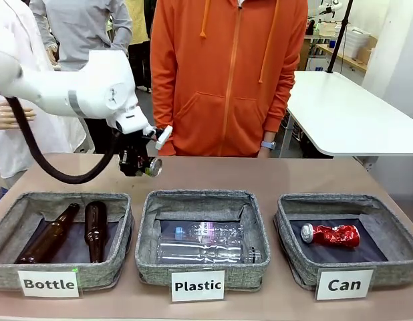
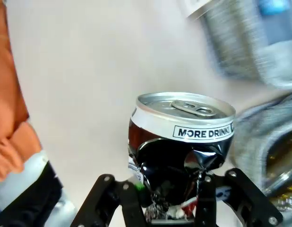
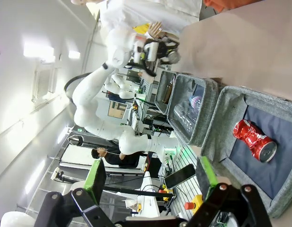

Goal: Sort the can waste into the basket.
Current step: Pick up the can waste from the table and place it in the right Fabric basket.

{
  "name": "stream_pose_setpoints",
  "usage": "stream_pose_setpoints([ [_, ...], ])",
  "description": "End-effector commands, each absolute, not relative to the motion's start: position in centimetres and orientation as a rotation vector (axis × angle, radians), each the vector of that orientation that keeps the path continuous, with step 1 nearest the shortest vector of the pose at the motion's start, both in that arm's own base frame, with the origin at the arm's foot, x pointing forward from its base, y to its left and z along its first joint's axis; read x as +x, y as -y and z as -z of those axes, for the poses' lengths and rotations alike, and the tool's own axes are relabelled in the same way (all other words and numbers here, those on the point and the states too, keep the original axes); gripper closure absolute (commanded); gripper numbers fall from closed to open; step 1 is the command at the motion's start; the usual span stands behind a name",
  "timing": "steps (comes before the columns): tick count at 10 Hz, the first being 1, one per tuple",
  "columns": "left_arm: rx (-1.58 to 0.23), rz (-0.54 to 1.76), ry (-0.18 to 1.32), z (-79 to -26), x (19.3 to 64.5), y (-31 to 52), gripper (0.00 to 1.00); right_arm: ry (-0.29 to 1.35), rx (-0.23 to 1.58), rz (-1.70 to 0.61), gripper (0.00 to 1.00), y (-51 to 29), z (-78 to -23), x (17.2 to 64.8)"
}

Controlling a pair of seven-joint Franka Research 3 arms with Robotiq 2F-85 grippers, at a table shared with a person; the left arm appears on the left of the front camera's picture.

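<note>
Left gripper (image 1: 148,164) pinching crushed black can (image 2: 176,146) above bench (image 1: 273,175), frame left-centre; right gripper (image 3: 150,182) spread; red can (image 1: 331,235) in Can basket (image 1: 393,231).

**Light and picture quality**

Front view: bright, even overhead light, sharp; soft shadows inside the baskets (image 1: 200,200). Left wrist view: bench (image 2: 89,71) washed out pale, far corners blurred, glare on the black can (image 2: 181,142) and its silver top. Right wrist view: strong ceiling glare at left, wide-angle bending toward the edges, background soft.
</note>
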State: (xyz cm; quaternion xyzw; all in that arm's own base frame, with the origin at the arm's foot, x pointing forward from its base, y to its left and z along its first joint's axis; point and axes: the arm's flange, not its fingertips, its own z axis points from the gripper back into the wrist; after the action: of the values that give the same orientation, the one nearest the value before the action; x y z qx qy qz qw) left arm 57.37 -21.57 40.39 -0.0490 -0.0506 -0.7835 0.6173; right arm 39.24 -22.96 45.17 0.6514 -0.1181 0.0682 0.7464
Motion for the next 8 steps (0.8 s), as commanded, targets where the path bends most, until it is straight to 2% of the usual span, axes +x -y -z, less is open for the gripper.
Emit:
stream_pose_setpoints([
  [1, -0.291, 1.894, 0.068, -45.3, 48.5, 19.7, 1.00, 0.264, 1.418, -0.167, 0.00, 23.0, -45.3, 39.0],
  [3, -0.299, 1.808, 0.177, -47.6, 40.0, 18.7, 1.00, 0.264, 1.418, -0.167, 0.00, 23.0, -45.3, 39.0],
  [6, -0.279, 1.658, 0.377, -47.9, 30.0, 16.9, 1.00, 0.264, 1.418, -0.167, 0.00, 23.0, -45.3, 39.0],
  [7, -0.266, 1.617, 0.434, -48.2, 29.2, 15.8, 1.00, 0.264, 1.418, -0.167, 0.00, 23.0, -45.3, 39.0],
  [8, -0.348, 1.712, 0.297, -48.5, 32.7, 17.8, 1.00, 0.264, 1.418, -0.167, 0.00, 23.0, -45.3, 39.0],
])
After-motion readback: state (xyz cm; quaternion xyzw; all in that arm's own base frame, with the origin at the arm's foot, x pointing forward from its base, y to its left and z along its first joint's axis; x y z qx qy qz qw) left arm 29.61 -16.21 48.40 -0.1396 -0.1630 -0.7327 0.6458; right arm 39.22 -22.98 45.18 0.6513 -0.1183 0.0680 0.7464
